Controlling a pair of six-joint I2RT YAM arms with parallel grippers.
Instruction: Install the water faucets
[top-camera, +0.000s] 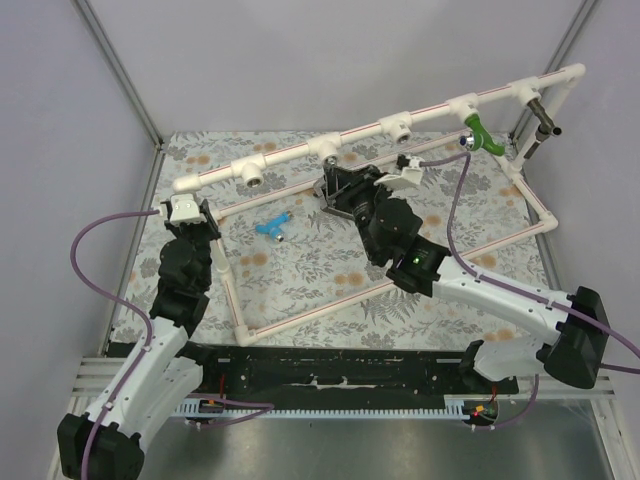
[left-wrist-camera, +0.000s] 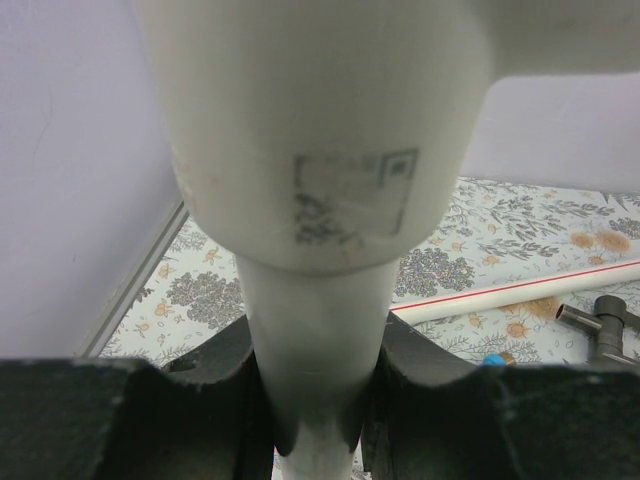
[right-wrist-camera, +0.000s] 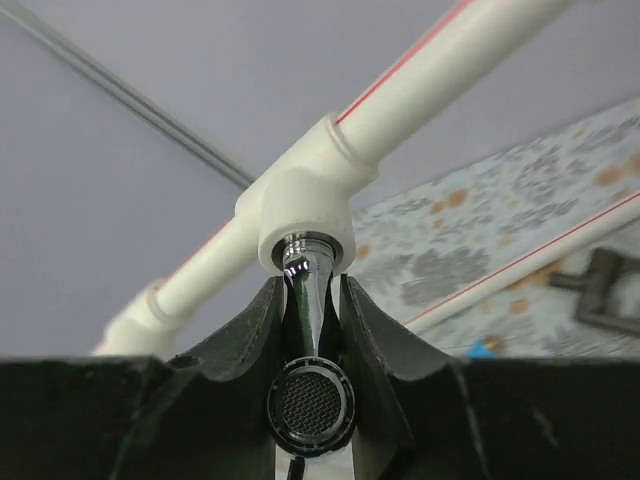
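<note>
Grey walls enclose a floral-covered table (top-camera: 300, 285) carrying a white pipe frame (top-camera: 430, 110).

Left gripper (top-camera: 190, 212): clamped on the frame's corner post, apparently steadying it.

Right gripper (top-camera: 335, 185): clenched around the silver tap (right-wrist-camera: 312, 290), whose upper end sits in the mouth of a rail fitting (right-wrist-camera: 300, 210). Whether it is fully seated cannot be told.

Green tap (top-camera: 482, 133): mounted on the rail. Dark grey tap (top-camera: 546, 120): seemingly mounted at the right end.

Blue tap (top-camera: 272, 226): loose on the cloth, outstanding.

Assessment: roughly half complete.

Plain grey-lilac walls (top-camera: 320, 60) stood left, far and right of the floral-patterned table (top-camera: 300, 285), with slanting metal posts (top-camera: 118, 70) at its far corners, under even light.
</note>
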